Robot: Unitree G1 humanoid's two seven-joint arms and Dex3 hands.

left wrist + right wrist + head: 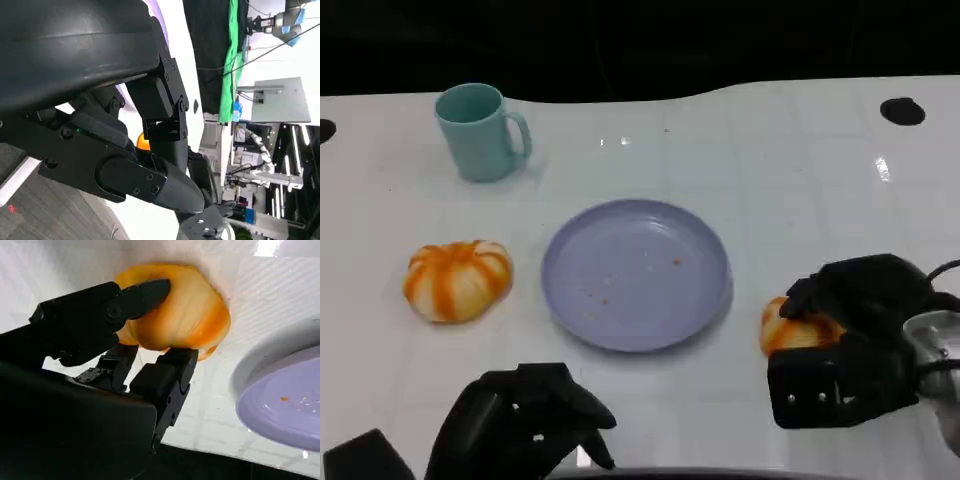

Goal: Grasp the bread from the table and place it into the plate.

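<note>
A lavender plate point(636, 273) lies at the table's middle, bare but for crumbs. To its right, an orange-striped bread roll point(790, 328) sits on the table with my right hand point(855, 335) over it. In the right wrist view my black fingers point(142, 295) close around that roll point(185, 315) from both sides, with the plate's rim point(282, 407) close by. A second, similar roll point(458, 279) rests left of the plate. My left hand point(525, 425) hovers low at the near edge, fingers curled, holding nothing.
A teal mug point(478, 131) stands at the back left. Dark round holes point(902, 110) mark the white tabletop at its far right and far left. The left wrist view shows the left hand's shell point(100, 125) and lab equipment beyond the table.
</note>
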